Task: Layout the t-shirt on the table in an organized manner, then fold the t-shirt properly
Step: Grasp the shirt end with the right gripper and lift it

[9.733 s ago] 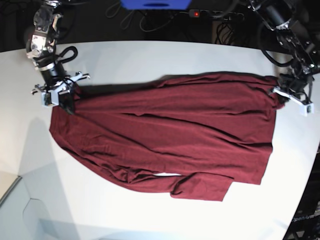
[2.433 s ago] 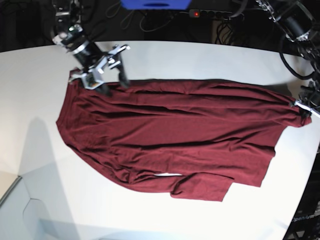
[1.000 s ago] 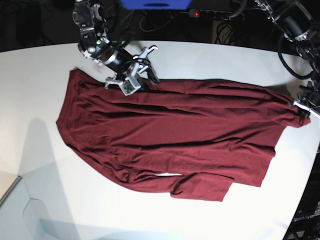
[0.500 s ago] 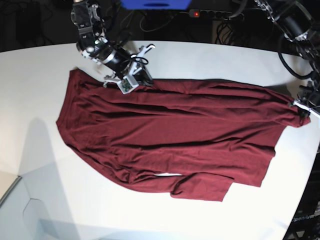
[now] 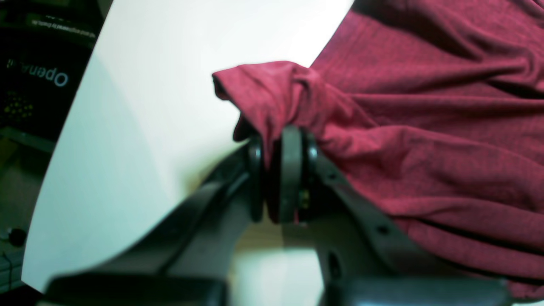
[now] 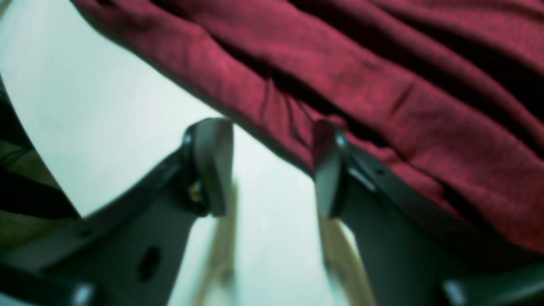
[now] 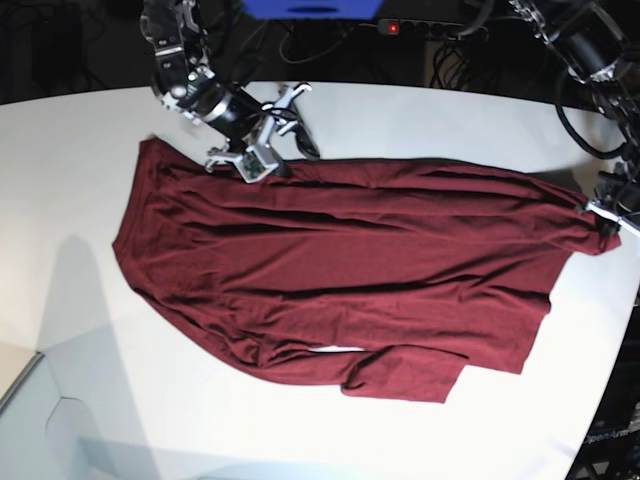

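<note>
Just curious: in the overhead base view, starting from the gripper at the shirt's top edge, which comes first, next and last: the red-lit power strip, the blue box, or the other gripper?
From the right gripper:
1. Blue box, just above.
2. Power strip, further along the back.
3. Left gripper, at the far end of the t-shirt.

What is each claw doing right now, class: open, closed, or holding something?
Left claw: closed on a bunched corner of the dark maroon knit t-shirt.
Right claw: open, empty, at the shirt's edge.
</note>
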You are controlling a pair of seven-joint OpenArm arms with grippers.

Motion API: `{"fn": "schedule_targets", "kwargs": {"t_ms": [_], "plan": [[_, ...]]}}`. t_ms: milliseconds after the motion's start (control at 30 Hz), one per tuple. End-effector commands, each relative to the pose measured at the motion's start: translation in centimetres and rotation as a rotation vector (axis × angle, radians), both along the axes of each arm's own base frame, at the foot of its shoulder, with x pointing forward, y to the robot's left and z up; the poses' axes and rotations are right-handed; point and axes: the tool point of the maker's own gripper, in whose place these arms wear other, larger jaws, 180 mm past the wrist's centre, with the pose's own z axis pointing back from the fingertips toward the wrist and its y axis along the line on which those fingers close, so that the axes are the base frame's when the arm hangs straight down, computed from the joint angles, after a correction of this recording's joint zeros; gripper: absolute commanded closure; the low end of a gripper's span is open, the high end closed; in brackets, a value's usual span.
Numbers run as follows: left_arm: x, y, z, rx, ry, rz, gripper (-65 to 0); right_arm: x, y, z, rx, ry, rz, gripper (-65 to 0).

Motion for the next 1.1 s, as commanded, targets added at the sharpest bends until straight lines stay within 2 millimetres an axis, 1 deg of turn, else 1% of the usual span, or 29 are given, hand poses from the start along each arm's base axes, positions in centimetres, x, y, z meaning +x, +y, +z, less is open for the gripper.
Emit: {"fn": "schedule_targets", "kwargs": {"t_ms": [0, 167, 233, 300, 333, 400, 467, 600, 667, 733, 800, 867, 967, 1067], "plan": [[0.7, 0.9, 1.7, 0.029, -0.046, 0.000, -0.2, 1.1, 0.3, 1.6, 0.040, -0.051, -0.008, -33.1], [0.8, 0.9, 1.8, 0.029, -0.049, 0.000, -0.2, 1.2, 0.3, 1.3, 0.037, -0.043, -0.008, -33.2], [0.8, 0.9, 1.8, 0.029, -0.049, 0.000, -0.2, 1.5, 0.2, 1.1, 0.034, -0.043, -0.008, -33.2], [0.8, 0.9, 1.8, 0.029, -0.049, 0.000, -0.2, 1.8, 0.1, 0.4, 0.029, -0.026, -0.008, -33.2], [0.8, 0.9, 1.8, 0.029, -0.049, 0.000, -0.2, 1.6, 0.1, -0.1, 0.029, -0.013, -0.009, -33.2], [0.8, 0.9, 1.8, 0.029, -0.049, 0.000, -0.2, 1.4, 0.1, -0.5, 0.028, 0.000, -0.010, -33.2], [0.8, 0.9, 1.8, 0.029, -0.049, 0.000, -0.2, 1.7, -0.1, -0.6, 0.023, 0.000, -0.009, -33.2], [0.9, 0.9, 1.9, 0.029, -0.051, 0.000, -0.2, 1.5, -0.2, -1.7, 0.017, 0.030, -0.009, -32.1], [0.9, 0.9, 1.9, 0.029, -0.051, 0.000, -0.2, 1.8, -0.3, -1.8, 0.016, 0.030, -0.009, -27.7], [0.9, 0.9, 1.9, 0.029, -0.051, 0.000, -0.2, 1.5, -0.7, -2.6, 0.004, 0.050, -0.008, -20.1], [0.9, 0.9, 1.9, 0.029, -0.051, 0.000, -0.2, 1.8, -0.8, -2.8, 0.000, 0.053, -0.008, -11.5], [0.9, 0.9, 1.9, 0.029, -0.051, 0.000, -0.2, 1.9, -0.9, -3.3, -0.007, 0.066, -0.009, -0.3], [0.8, 0.9, 1.8, 0.029, -0.049, 0.000, -0.2, 1.5, -1.4, -4.1, -0.020, 0.088, -0.009, 0.0], [0.8, 0.9, 1.8, 0.029, -0.049, 0.000, -0.2, 1.2, -1.9, -4.1, -0.030, 0.084, -0.003, 0.0]]}}
